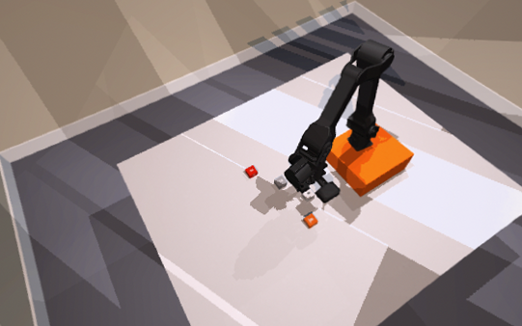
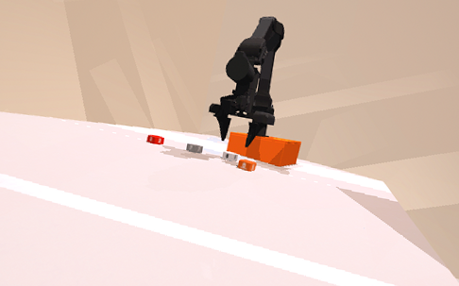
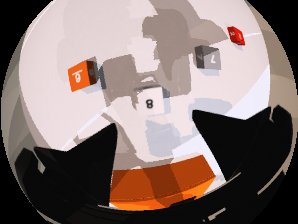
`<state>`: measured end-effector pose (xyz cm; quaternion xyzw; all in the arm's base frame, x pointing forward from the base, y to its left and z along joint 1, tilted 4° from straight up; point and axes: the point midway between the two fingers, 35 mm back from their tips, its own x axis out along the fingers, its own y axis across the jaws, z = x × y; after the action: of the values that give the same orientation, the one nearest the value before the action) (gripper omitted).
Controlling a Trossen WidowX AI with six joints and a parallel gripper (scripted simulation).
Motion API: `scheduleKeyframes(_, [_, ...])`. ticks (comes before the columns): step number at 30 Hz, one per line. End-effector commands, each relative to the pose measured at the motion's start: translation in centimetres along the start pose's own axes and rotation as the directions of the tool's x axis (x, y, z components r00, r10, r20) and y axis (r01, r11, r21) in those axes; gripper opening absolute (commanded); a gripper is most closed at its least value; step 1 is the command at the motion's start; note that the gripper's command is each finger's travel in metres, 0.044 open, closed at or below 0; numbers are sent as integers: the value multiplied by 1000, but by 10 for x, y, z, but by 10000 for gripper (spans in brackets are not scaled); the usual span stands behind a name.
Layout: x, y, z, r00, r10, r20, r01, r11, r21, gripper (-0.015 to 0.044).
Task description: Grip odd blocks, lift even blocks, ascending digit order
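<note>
The gripper [image 2: 235,143] [image 3: 154,119] is open and empty, above the white block, with a gap between the fingertips and the block. The white block [image 1: 308,195] [image 2: 229,156] [image 3: 150,102] shows an 8 and lies on the table. The grey block [image 1: 280,182] [image 2: 194,148] [image 3: 208,58] shows a 7. The red block [image 1: 252,171] [image 2: 155,139] [image 3: 236,36] lies beyond it; its digit is too small to read now. The orange block [image 1: 310,220] [image 2: 247,165] [image 3: 80,77] shows a looped digit with a bar, apparently an upside-down underlined 9.
The orange base box [image 1: 378,157] [image 2: 264,150] [image 3: 160,175] stands under the arm, behind the blocks. The grey and red blocks lie to one side of the white block, the orange block to the other. Arm shadows fall across the table [image 1: 213,216] [image 2: 101,164].
</note>
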<state>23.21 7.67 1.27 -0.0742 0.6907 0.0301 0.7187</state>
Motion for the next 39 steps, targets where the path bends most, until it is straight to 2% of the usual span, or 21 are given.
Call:
scheduleKeyframes(1, [4,-1,3,1000,-1,16,1,1000,-1,400])
scheduleKeyframes(24, [38,-1,3,1000,-1,16,1,1000,-2,400])
scheduleKeyframes(34, [38,-1,3,1000,-1,16,1,1000,-2,138])
scheduleKeyframes(35, [38,-1,3,1000,-1,16,1,1000,-2,120])
scheduleKeyframes(39, [38,-1,3,1000,-1,16,1,1000,-2,120])
